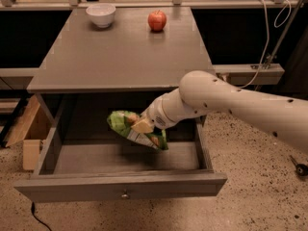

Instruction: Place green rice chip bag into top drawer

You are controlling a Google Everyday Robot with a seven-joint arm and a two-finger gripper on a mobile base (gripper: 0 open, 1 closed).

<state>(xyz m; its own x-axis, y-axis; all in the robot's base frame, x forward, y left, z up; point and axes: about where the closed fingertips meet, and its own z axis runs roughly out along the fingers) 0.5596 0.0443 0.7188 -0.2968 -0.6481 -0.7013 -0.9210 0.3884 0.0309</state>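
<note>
In opening gripper [143,125]: green rice chip bag [120,121], tilted, hanging inside pulled-out top drawer [72,189], centre-rear, low end near floor, contact unclear. On bench [120,57], far edge: white bowl [101,14], red apple [157,20].

The white arm [231,100] is extended from the right, bent downward at the wrist; the gripper [143,125] (tan-tipped) is held above the drawer [86,160], opening at the green bag [120,121].
</note>
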